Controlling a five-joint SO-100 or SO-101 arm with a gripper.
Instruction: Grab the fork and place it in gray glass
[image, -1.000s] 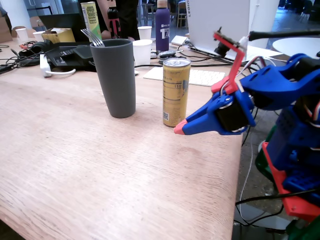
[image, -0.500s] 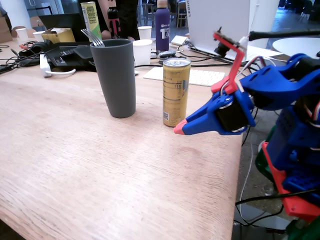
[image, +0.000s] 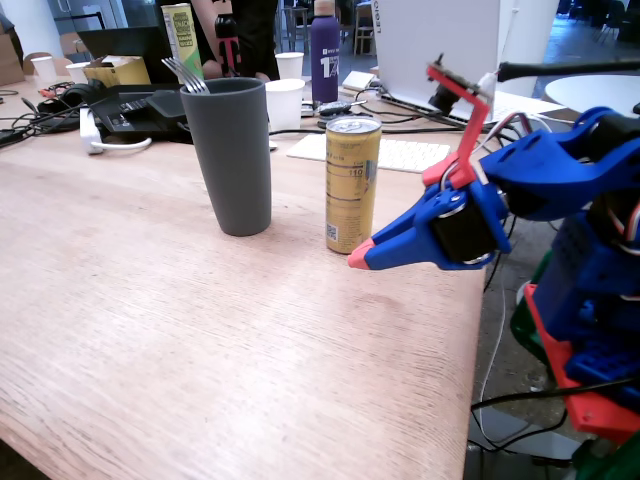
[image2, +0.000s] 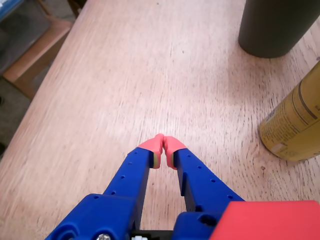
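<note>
Two red-tipped fingers, mine, pressed together at the tips with nothing between them: my gripper (image2: 163, 141) is closed and empty, blue shanks running back toward the wrist. In the fixed view my gripper (image: 360, 256) hangs just above the wooden table (image: 200, 330), pointing left, near the table's right edge. Fork (image: 184, 74): tines up, poking out above the rim of the gray glass (image: 230, 155) on its left side; handle down inside, hidden. Gray glass stands upright on the table, well apart from my tips. In the wrist view only its lower part (image2: 275, 27) shows, top right corner. Yellow drink can (image: 352, 183) stands upright between the glass and me, near my tips but not touching; in the wrist view it (image2: 296, 125) sits at the right edge. Background clutter at the far end of the table: a purple bottle (image: 325, 55), white paper cup (image: 285, 103), white keyboard (image: 400, 152), black cables and gear (image: 120, 105). Bare wood ahead of my tips.
</note>
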